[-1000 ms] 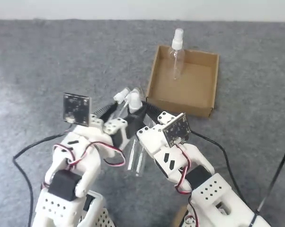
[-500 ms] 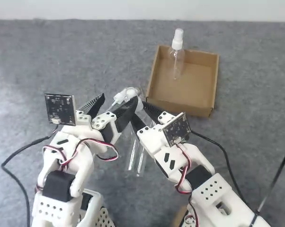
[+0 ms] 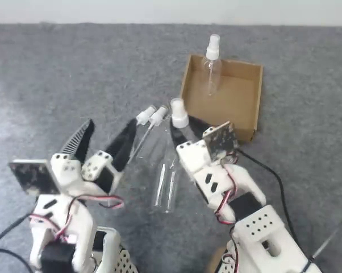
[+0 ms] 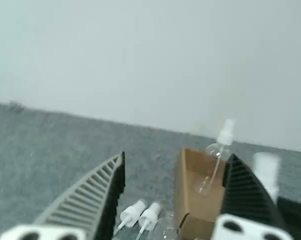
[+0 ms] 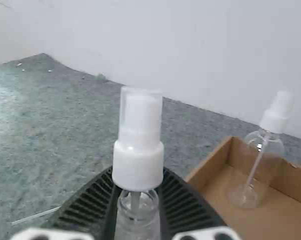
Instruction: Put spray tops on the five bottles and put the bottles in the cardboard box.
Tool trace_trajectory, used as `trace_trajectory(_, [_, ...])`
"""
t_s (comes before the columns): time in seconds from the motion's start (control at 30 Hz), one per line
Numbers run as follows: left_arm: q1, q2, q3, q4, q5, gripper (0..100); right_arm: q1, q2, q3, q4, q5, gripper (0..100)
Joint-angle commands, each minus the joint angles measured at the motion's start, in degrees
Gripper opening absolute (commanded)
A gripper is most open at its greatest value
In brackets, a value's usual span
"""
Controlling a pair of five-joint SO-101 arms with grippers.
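Observation:
My right gripper (image 3: 182,127) is shut on a clear bottle (image 5: 137,209) that stands upright and carries a white spray top (image 3: 178,113), just in front of the cardboard box (image 3: 239,99). Inside the box, at its far edge, stands another topped bottle (image 3: 211,63). My left gripper (image 3: 113,123) hangs open and empty at the left, drawn back from the held bottle. Two loose spray tops (image 3: 152,115) with their tubes lie on the carpet between the arms. Two clear bottles without tops (image 3: 165,183) lie side by side nearer the arm bases.
Grey carpet (image 3: 63,68) covers the table, with free room to the left and behind the box. A pale wall (image 4: 140,60) rises behind the table. The boxed bottle (image 5: 263,157) leaves most of the box floor (image 5: 283,202) bare.
My left gripper opened a little wider and pulled back to the left. My right gripper kept hold of the topped bottle and shifted slightly toward the box.

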Motion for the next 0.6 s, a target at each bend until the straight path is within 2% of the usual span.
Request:
trace_trajectory(0.0, [-4.1, 0.3, 2.9, -5.2, -0.3, 30, 5.1, -1.9, -10.4, 9.4, -0.5, 0.6])
trace_trajectory(0.23, [-4.9, 6.7, 7.7, -13.7, -0.2, 30, 6.5, -1.7, -20.9, 20.4, -0.2, 0.6])
trace_trajectory(0.4, [-5.5, 10.5, 9.8, -17.9, -0.2, 30, 13.7, -1.3, -25.6, 21.0, 0.4, 0.6])
trace_trajectory(0.57, [-5.3, 11.4, 9.8, -18.1, -0.2, 30, 19.7, -1.3, -28.8, 21.0, 5.6, 0.6])
